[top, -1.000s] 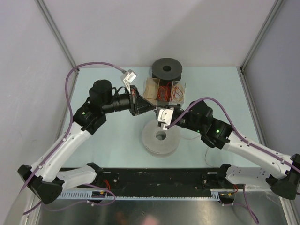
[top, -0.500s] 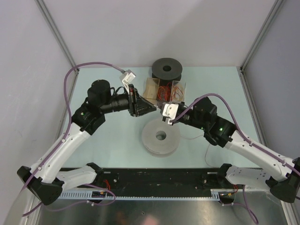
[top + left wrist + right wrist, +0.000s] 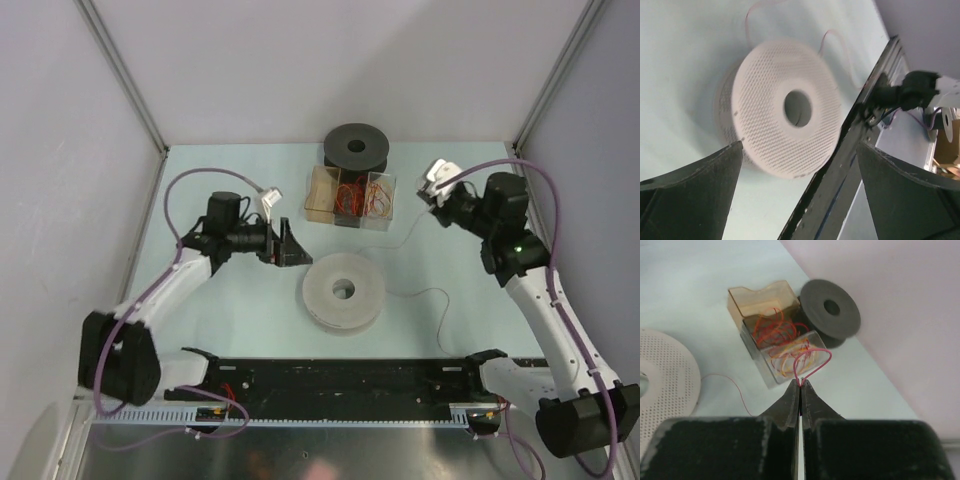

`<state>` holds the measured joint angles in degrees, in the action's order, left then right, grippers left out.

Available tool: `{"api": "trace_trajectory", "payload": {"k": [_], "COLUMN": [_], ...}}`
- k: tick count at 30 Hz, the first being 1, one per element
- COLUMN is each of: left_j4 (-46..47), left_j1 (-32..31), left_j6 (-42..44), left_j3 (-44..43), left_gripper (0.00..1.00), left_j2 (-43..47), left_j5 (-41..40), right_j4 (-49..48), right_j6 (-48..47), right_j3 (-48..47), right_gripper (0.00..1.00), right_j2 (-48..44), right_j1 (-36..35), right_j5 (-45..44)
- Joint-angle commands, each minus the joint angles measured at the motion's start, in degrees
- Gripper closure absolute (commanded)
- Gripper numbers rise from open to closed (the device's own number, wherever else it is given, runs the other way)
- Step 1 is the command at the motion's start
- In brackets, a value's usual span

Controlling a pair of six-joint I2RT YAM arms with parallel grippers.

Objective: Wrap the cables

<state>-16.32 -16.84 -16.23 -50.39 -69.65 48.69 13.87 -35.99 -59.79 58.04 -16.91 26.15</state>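
Observation:
A thin pale pink cable (image 3: 430, 291) trails from the white perforated spool (image 3: 343, 291) across the table to the right. My right gripper (image 3: 428, 202) hovers right of the clear box and is shut on a pink loop of the cable (image 3: 812, 359) at its tips (image 3: 800, 383); a strand (image 3: 735, 387) runs back toward the spool (image 3: 665, 385). My left gripper (image 3: 291, 246) is just up-left of the spool. It stands open (image 3: 799, 146) with nothing between its fingers, looking at the spool (image 3: 765, 100) and a curl of cable (image 3: 840, 47) beyond it.
A clear box (image 3: 350, 195) with red and orange wires stands behind the white spool, with a black spool (image 3: 356, 148) behind it. A black rail (image 3: 340, 378) runs along the near edge. Walls close in at left, right and back.
The left gripper has opened and drawn back to the left. The right gripper has shut on the cable and swung out to the right, away from the spool.

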Motion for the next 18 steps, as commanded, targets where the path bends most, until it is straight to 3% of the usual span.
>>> {"api": "trace_trajectory", "payload": {"k": [1, 4, 10, 14, 18], "left_j4": [-0.17, -0.07, 3.02, 5.97, 7.71], "left_j1": [1.06, 0.84, -1.24, -2.72, -4.43], "left_j6": [7.50, 8.36, 9.04, 7.46, 6.09], "left_j3": [3.28, 2.50, 1.69, 1.58, 0.42], "left_gripper": [0.01, 0.02, 0.16, 0.28, 0.48], "left_j2": [-7.96, -15.10, -24.88, -28.00, -31.81], "left_j5": [3.45, 6.93, 14.65, 18.66, 20.25], "right_j4": [4.43, 7.40, 10.39, 11.49, 12.02], "right_j6": [1.09, -0.27, -0.89, -0.51, 1.01], "right_j3": [-0.29, -0.31, -0.31, -0.28, -0.30], "right_gripper": [1.00, 1.00, 1.00, 1.00, 1.00], "right_j2": [0.20, 1.50, 3.27, 3.66, 4.24], "right_j1": [9.45, 14.01, 21.80, 22.57, 22.57], "right_j5": [9.01, 11.14, 15.52, 16.43, 18.46]}}
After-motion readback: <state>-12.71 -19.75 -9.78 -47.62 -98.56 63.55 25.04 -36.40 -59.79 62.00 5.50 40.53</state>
